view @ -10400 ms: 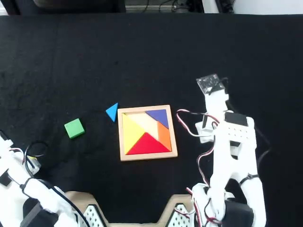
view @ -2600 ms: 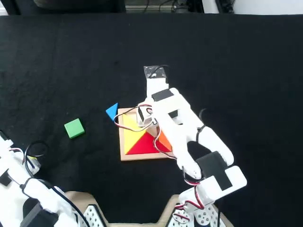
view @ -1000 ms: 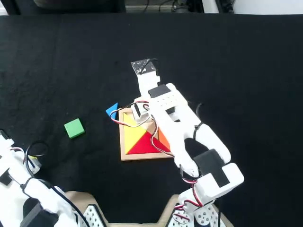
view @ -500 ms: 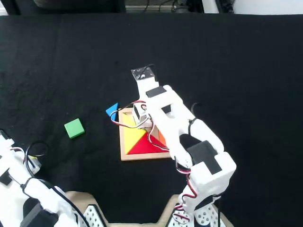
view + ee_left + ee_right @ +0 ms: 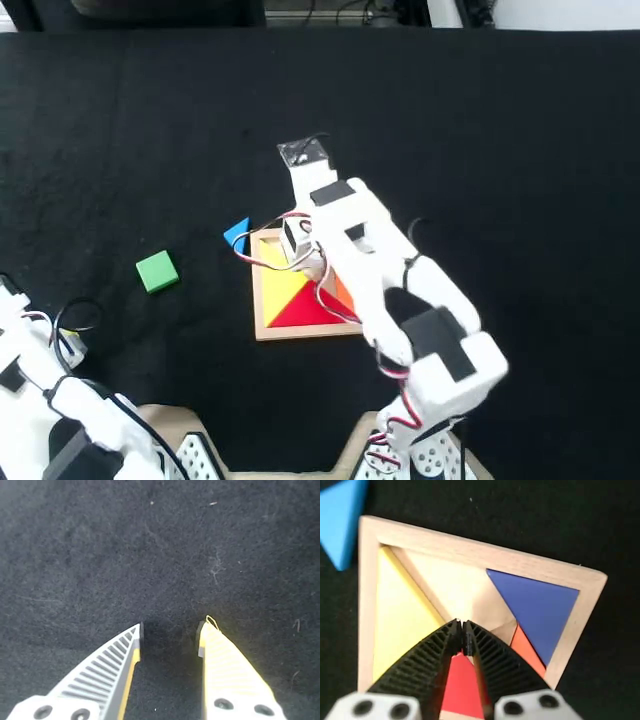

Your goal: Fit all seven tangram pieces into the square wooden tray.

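Note:
The square wooden tray (image 5: 290, 333) (image 5: 470, 552) holds a yellow triangle (image 5: 402, 615), a red triangle (image 5: 300, 312), a dark blue triangle (image 5: 535, 605) and an orange piece (image 5: 527, 650). A pale patch (image 5: 455, 590) between them could be a piece or bare wood. A light blue triangle (image 5: 237, 236) (image 5: 340, 520) lies just outside the tray's far left corner. A green square (image 5: 157, 271) rests farther left on the cloth. My right gripper (image 5: 461, 630) hangs shut and empty over the tray's middle. My left gripper (image 5: 170, 632) is open over bare cloth.
A black cloth (image 5: 480, 150) covers the whole table. The right arm (image 5: 370, 260) stretches over the tray's right half and hides it in the high view. The left arm's base (image 5: 40, 390) sits at the near left corner.
The right arm swung from the right of the tray to above it. In the last second its wrist dropped slightly nearer the tray. The pieces have not moved.

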`<control>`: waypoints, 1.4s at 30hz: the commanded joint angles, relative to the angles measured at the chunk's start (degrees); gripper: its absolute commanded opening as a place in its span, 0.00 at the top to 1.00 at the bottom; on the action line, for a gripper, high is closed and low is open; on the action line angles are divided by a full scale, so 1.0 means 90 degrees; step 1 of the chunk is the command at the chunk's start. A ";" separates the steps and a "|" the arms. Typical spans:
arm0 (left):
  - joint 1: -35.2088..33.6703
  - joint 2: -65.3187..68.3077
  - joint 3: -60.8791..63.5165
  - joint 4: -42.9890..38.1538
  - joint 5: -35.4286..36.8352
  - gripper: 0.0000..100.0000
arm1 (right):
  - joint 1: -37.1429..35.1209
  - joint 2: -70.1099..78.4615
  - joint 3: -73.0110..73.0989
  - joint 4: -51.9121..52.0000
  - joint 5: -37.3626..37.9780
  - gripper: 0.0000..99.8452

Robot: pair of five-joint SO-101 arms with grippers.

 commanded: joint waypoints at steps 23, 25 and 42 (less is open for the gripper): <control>0.5241 0.2012 -0.5084 0.3477 -0.4845 0.75 | 0.3028 -0.3687 0.2574 -0.1875 0.0420 0.99; 0.5250 0.2364 -0.5104 0.3458 -0.5255 0.75 | 0.3048 -0.3687 0.2711 -0.2081 0.0459 0.99; 0.4879 0.3077 -0.4586 0.1866 -0.6906 0.75 | 0.3038 -0.2252 0.1919 -0.2139 0.0684 0.99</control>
